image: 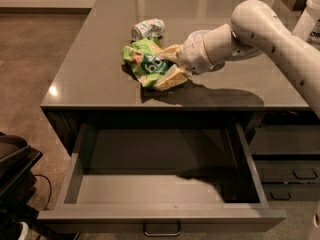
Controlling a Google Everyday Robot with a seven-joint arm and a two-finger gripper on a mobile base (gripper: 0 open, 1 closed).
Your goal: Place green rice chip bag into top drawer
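The green rice chip bag [147,62] is crinkled light green with a darker patch and white lettering. It is at the counter's middle, just above the front edge. My gripper [167,65] reaches in from the right; its tan fingers [171,77] are closed on the bag's right side, one above and one below. I cannot tell if the bag touches the countertop [100,59]. The top drawer [160,219] is pulled wide open below the counter's front edge, its light grey inside bare, with a small metal handle [161,230] on its front.
A small crushed green-and-white can [148,28] lies just behind the bag. Narrower dark drawers with handles [292,174] are at the right. My white arm [270,31] spans the counter's right side. A dark object [15,184] stands on the floor at the left.
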